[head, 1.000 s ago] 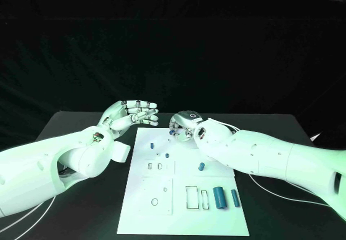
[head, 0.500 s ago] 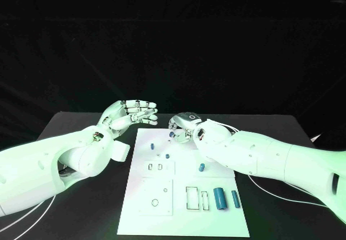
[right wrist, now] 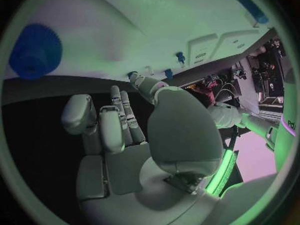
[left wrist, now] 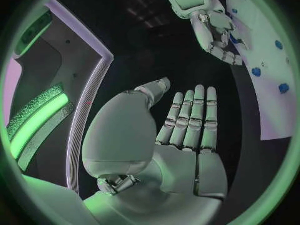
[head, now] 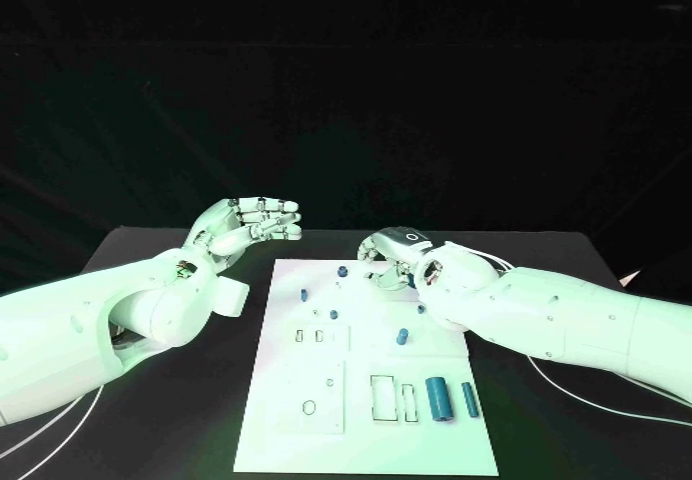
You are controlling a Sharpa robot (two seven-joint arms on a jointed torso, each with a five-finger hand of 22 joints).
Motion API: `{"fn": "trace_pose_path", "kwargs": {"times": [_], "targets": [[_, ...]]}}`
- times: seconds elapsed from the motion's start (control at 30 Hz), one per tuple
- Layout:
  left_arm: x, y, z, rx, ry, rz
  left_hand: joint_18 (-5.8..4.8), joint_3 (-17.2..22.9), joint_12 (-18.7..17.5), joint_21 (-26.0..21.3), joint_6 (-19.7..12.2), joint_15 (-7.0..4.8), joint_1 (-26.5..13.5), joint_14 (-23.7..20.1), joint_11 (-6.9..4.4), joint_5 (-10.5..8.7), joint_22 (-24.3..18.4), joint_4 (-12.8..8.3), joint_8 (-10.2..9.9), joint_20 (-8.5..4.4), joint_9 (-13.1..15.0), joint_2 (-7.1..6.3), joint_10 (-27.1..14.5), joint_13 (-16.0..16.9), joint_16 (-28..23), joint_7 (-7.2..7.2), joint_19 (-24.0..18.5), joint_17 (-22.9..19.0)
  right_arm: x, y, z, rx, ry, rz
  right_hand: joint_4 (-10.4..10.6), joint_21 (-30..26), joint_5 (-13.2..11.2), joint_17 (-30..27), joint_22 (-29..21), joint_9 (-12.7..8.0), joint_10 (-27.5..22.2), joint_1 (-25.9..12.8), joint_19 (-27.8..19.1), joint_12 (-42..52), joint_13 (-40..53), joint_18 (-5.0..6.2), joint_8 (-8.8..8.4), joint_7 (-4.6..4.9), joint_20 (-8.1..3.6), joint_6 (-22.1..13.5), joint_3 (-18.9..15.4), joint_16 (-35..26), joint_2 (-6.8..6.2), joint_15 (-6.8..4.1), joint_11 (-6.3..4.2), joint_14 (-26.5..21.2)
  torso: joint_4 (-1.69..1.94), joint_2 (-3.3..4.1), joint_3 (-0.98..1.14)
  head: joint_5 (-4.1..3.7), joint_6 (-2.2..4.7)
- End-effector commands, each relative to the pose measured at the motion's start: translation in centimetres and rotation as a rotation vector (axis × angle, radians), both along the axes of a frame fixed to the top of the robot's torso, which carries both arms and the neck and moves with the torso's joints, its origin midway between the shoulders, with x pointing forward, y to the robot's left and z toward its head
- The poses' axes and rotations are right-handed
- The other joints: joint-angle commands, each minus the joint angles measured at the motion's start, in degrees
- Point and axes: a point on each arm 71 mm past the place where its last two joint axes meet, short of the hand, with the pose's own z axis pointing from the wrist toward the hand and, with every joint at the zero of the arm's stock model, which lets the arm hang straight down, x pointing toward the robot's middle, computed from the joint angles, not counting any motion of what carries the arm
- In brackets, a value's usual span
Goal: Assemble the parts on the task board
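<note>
white task board [head: 368,440] flat in the middle of the black tabletop [head: 144,430]. small blue parts on it: several round parts and pegs across the far half, 1 fat blue cylinder [head: 438,397] and 1 thin blue pin [head: 469,399] near the front right. left robot hand [head: 253,222] up off the tabletop, just past the board's far left corner, fingers straight and apart, holding nothing (palm bare in the left wrist view). right robot hand [head: 397,255] low over the board's far right corner, fingers loose, nothing in it.
</note>
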Motion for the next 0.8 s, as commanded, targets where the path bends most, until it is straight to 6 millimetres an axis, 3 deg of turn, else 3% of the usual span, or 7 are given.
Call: {"fn": "trace_pose_path", "kwargs": {"times": [0.03,0.13,0.27,0.47,0.57,0.67,0.8], "targets": [[0.2,0.5,0.3,-0.02,-0.018,0.005,0.26,0.21,-0.29,-1.22,-0.56,0.14,-0.08,-0.87,0.33,-0.05,-0.68,0.39,0.41,0.56,0.07,0.03,-0.11,0.04,-0.7,2.94,-1.43,0.0,-0.4,-1.7,1.1,0.076,0.003,-0.026,0.23,1.16,0.15,0.56,1.64,0.36,3.38,0.28,1.35,2.02,0.61,0.6,0.42,-0.02,-0.29,1.36,0.14,0.14,0.18,0.19,-0.48,0.95,-0.55,-0.33,0.1,0.06,0.12],[0.3,0.9,0.3,-0.018,-0.014,0.007,0.39,0.34,-0.37,-1.7,-0.66,0.3,-0.03,-1.48,0.38,-0.06,-1.02,0.42,0.43,0.77,0.1,0.03,-0.27,0.01,-1.28,2.93,-1.82,-0.06,-0.5,-3.7,1.9,0.128,0.038,-0.067,0.22,1.62,0.51,0.79,2.45,0.58,6.97,0.42,1.81,4.02,1.32,0.46,0.3,-0.29,-0.89,1.84,0.66,0.36,-0.1,-0.32,-1.21,1.12,-0.8,-0.45,0.12,0.04,0.17],[0.7,1.8,0.3,-0.013,-0.012,0.023,0.34,0.23,-0.7,-2.75,-1.58,0.83,-0.24,-3.18,0.74,-0.11,-1.77,0.63,0.07,1.0,-0.01,-0.1,-1.52,-0.16,-3.0,3.12,-2.52,-0.39,-0.5,-6.5,2.6,0.169,0.109,-0.128,0.93,1.63,0.74,0.84,2.73,0.67,8.95,-0.85,1.93,5.31,2.07,0.38,-0.29,-0.23,-1.21,1.58,-0.25,0.46,-1.46,-0.61,-1.49,1.19,-1.05,-0.64,0.13,-0.07,0.18],[1.4,3.3,0.3,-0.003,-0.022,0.071,-0.24,-0.17,-0.55,-4.8,-4.05,1.61,-0.09,-6.32,0.88,-0.07,-3.21,0.7,-0.84,1.12,-0.29,-0.12,-2.55,-0.18,-6.67,2.62,-3.84,-1.47,-0.2,-9.6,2.9,0.146,0.192,-0.182,1.5,1.35,1.27,0.97,3.13,1.35,13.6,-0.6,2.12,14.86,9.61,0.35,-0.69,-1.8,-2.54,1.95,-5.25,0.59,-2.42,-2.26,-3.38,1.34,-1.31,-0.8,0.32,0.01,0.19],[1.7,3.9,0.3,-0.002,-0.024,0.087,-0.51,-0.3,-0.52,-5.47,-4.19,1.88,-0.07,-7.29,0.98,-0.05,-3.66,0.73,-0.72,1.14,-0.21,-0.05,-2.64,-0.18,-7.64,2.78,-4.36,-1.92,0.1,-10.5,2.6,0.124,0.232,-0.204,4.15,1.59,1.97,4.17,4.62,2.54,3.45,1.79,3.03,35.13,28.65,0.09,-0.96,-1.52,-2.4,0.27,-13.13,2.53,-0.65,-2.07,-3.15,2.08,-1.2,-0.74,0.41,-0.02,0.17],[1.9,4.2,0.3,-0.002,-0.025,0.096,-0.6,-0.34,-0.51,-5.7,-4.09,1.95,-0.06,-7.5,1.03,-0.05,-3.82,0.74,-0.59,1.15,-0.15,-0.01,-2.66,-0.17,-7.93,2.92,-4.53,-2.07,0.6,-11.1,2.3,0.111,0.274,-0.227,6.95,2.61,2.39,9.73,6.63,3.39,6.98,4.03,4.11,53.78,47.34,-0.23,-0.59,-0.97,-1.91,-1.04,-17.53,5.34,0.22,-1.53,-2.54,3.05,-1.13,-0.75,0.43,-0.03,0.14],[2.0,4.3,0.3,-0.002,-0.025,0.099,-0.68,-0.37,-0.5,-5.86,-4.06,1.99,-0.06,-7.55,1.07,-0.05,-3.92,0.74,-0.54,1.16,-0.13,-0.01,-2.68,-0.17,-8.06,2.99,-4.67,-2.14,0.9,-11.0,1.9,0.1,0.304,-0.235,8.94,3.63,2.57,13.42,8.25,3.91,9.65,5.43,4.93,61.67,55.74,-0.51,-0.14,-0.65,-1.56,-1.84,-19.73,7.02,0.71,-1.23,-2.22,3.62,-1.05,-0.65,0.35,0.07,0.14]]}}
